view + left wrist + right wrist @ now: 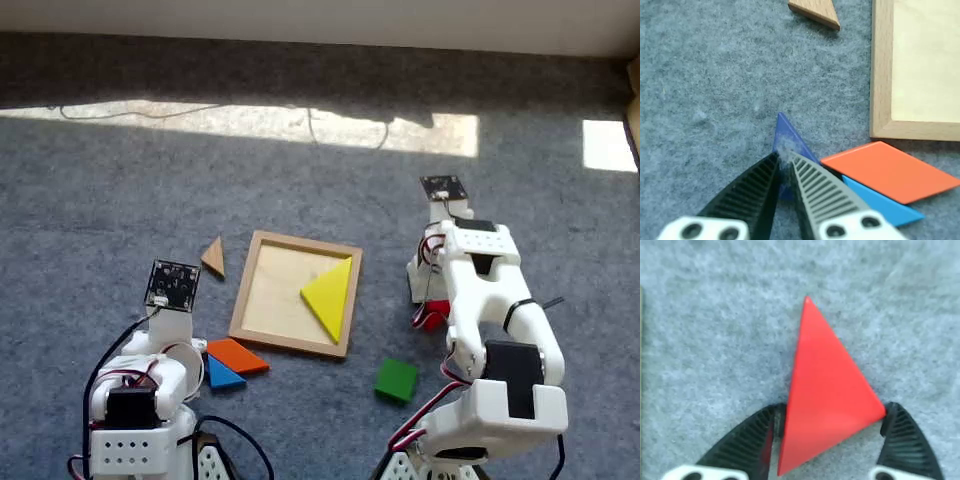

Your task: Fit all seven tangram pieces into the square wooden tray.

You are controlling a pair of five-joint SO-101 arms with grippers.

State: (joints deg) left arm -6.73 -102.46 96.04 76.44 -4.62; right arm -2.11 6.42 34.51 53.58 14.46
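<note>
The grey felt-covered bench carries the square wooden tray between the two arms. One piece is in so far: the large yellow triangle, lying against the tray's side nearest the right arm. The rest of the tray floor is bare wood.

The large red triangle lies on the bench well to the right of the tray. The right jaws are spread wide and bear on its two sides, so the step in hand looks like picking up this piece. The next move would be to lift it and carry it left over the rim. It probably needs turning so a short edge meets the yellow one.

Just off the tray's near-left corner, the orange parallelogram lies against a light blue triangle. The green square sits apart, near the tray's near-right corner. The left jaws are almost pressed together and empty, above the small dark blue triangle just beside the orange piece. The small tan wooden triangle lies just beside the tray's far-left corner. Nothing blocks the red piece's path but the raised rim. Both arms working over the tray at once could get in each other's way.
</note>
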